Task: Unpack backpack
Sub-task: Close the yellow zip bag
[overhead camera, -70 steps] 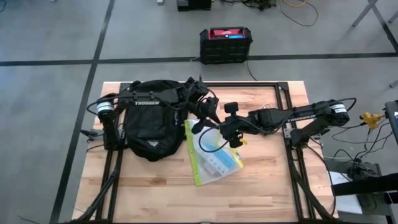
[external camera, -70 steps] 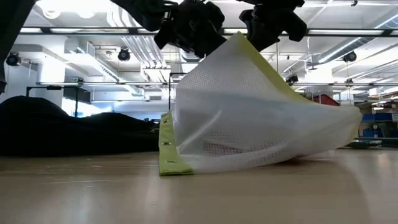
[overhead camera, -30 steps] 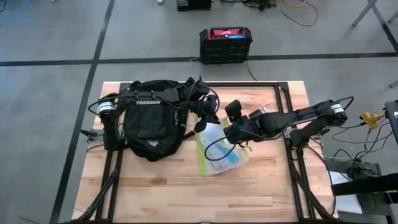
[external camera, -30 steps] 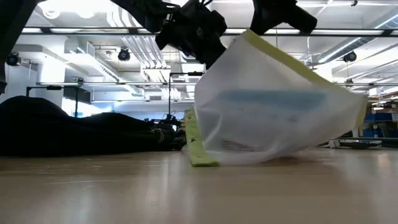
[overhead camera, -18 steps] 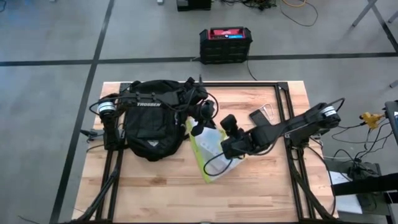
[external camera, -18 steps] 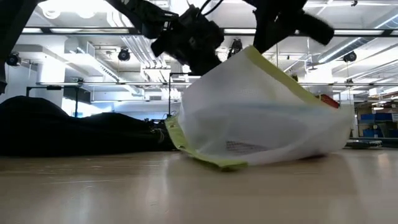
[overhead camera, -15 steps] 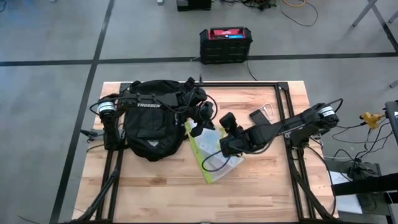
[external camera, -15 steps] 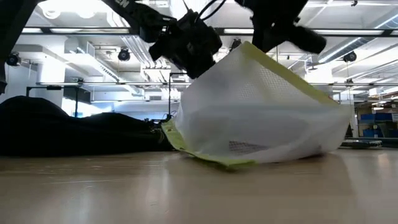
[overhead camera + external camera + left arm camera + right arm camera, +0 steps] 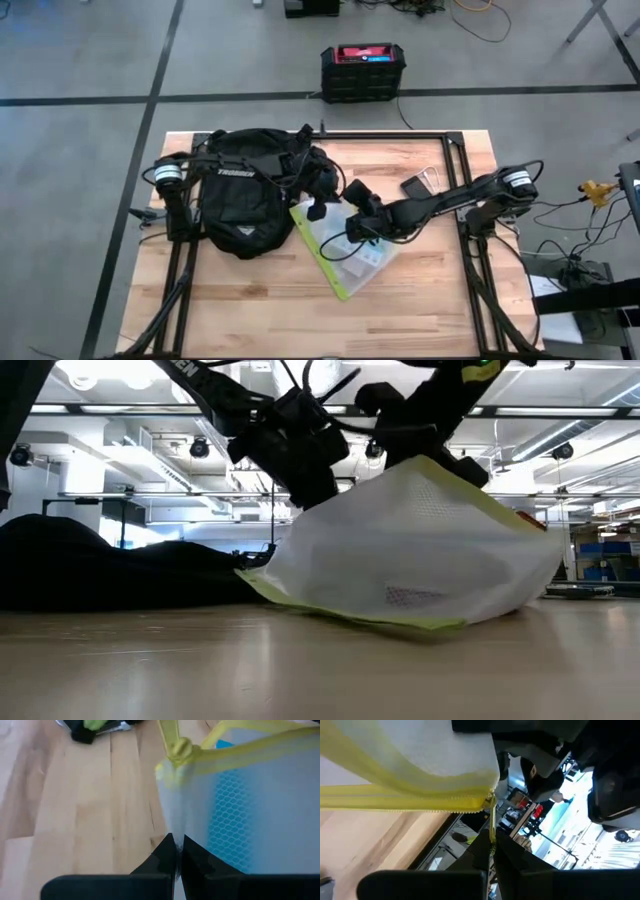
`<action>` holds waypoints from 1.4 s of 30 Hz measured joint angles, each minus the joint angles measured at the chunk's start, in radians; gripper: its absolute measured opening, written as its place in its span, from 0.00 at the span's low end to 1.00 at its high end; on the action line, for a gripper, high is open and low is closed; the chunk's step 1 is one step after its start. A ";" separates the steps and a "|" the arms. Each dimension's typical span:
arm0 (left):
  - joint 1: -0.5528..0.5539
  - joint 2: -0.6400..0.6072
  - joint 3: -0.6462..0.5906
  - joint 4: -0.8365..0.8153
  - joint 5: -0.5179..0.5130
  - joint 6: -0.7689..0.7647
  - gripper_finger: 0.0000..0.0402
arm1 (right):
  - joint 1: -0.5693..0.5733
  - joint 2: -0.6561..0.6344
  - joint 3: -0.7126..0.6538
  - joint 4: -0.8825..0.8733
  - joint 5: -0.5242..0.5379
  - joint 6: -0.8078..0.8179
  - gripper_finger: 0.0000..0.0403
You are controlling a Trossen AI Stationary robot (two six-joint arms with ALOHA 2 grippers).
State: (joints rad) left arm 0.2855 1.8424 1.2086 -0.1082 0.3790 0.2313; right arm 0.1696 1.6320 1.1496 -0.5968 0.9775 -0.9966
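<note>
You see the backpack (image 9: 243, 190) lying toward the table's (image 9: 250, 310) left edge. The mesh pouch (image 9: 350, 248) lies just right of it, mid-table.

two dark arms, cabled and lettered

both arms are black, built of slim boxy links; the left arm (image 9: 235, 170) carries white block lettering along its link, and each has a silver-white round cap at its outer joint, left (image 9: 165, 173) and right (image 9: 515, 182). thin black cables loop loosely around the wrists. the left gripper (image 9: 175, 851) and right gripper (image 9: 490, 842) each end in two flat, tapered black fingers on a broad black crossbar. a small green light shows on one arm in the low view.
</note>
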 joint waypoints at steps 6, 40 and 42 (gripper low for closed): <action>0.016 -0.006 0.061 0.013 0.094 0.076 0.03 | 0.000 -0.064 0.000 0.009 -0.006 -0.008 0.00; 0.034 0.003 0.165 0.008 0.283 0.105 0.30 | -0.013 -0.111 0.003 0.073 -0.113 -0.017 0.00; 0.032 0.003 0.164 0.009 0.293 0.107 0.26 | -0.011 -0.111 0.003 0.079 -0.115 -0.017 0.00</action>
State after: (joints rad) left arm 0.3179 1.8450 1.3724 -0.0990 0.6716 0.3386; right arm 0.1581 1.5211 1.1530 -0.5180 0.8627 -1.0134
